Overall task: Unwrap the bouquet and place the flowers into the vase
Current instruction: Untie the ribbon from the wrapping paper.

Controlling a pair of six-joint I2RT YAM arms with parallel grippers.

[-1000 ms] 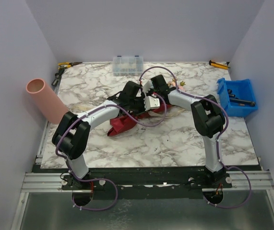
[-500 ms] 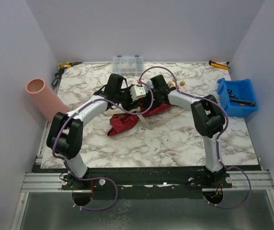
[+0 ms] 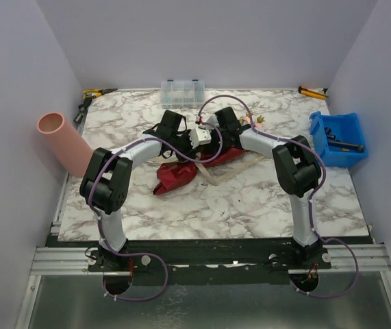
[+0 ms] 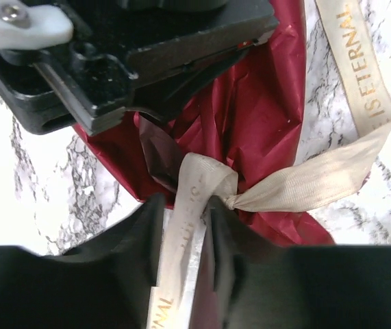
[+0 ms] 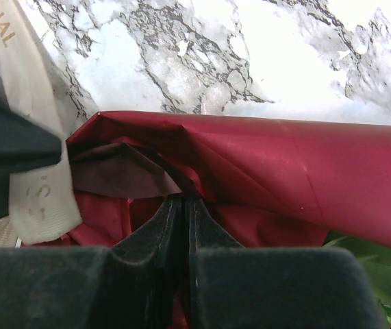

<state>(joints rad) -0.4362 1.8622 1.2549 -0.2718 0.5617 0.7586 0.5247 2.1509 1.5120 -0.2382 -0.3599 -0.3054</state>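
Bouquet (image 4: 263, 123), ribbon (image 4: 318, 179) between half-open left gripper (image 4: 185, 209)

Walled robot lab bench (image 3: 250, 199), blue parts bin (image 3: 346, 159)

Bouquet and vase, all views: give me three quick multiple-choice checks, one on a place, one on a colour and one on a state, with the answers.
1. Relative to the table, the vase is:
A) at the right edge
B) at the left edge
C) in the middle

2. The wrapping sheet is:
A) dark maroon
B) green
C) white

3. The ribbon is:
A) cut in two
B) lying clear of the wrapping sheet
C) knotted on the wrapping sheet

Answers:
1 B: the top view shows the pink tube at the left edge.
2 A: both wrist views show a maroon sheet.
3 C: the left wrist view shows a knot against the sheet.
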